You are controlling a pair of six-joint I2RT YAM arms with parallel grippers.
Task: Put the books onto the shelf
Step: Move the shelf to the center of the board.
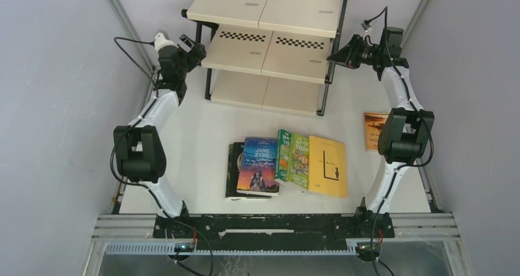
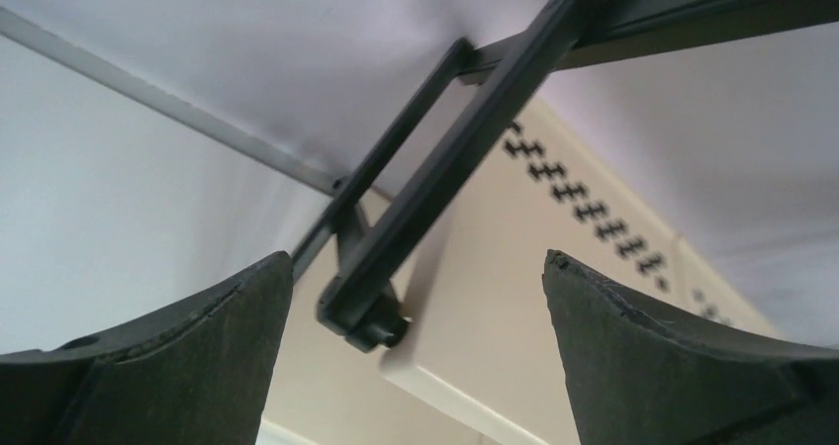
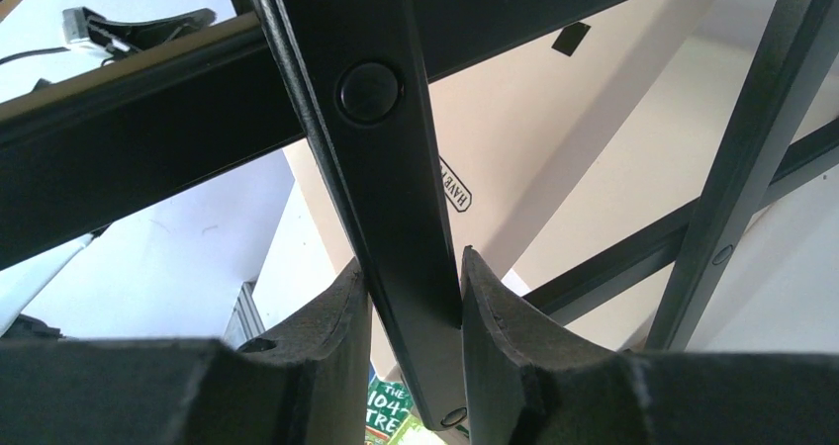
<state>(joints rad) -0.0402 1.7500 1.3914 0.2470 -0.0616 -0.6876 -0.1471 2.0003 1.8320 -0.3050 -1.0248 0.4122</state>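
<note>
Books (image 1: pixel 288 162) lie flat in a row on the white table (image 1: pixel 196 135) in front of the shelf (image 1: pixel 270 55): a black book (image 1: pixel 232 165) partly under the blue "Jane Eyre" (image 1: pixel 259 165), two green paperbacks (image 1: pixel 292 158) and a plain yellow book (image 1: pixel 327 165). A small orange book (image 1: pixel 373 130) lies apart by the right arm. The right gripper (image 3: pixel 414 267) is clamped on a black frame bar (image 3: pixel 376 119) at the shelf's right side. The left gripper (image 2: pixel 416 267) stands wide apart beside the shelf's left post (image 2: pixel 465 148), holding nothing.
</note>
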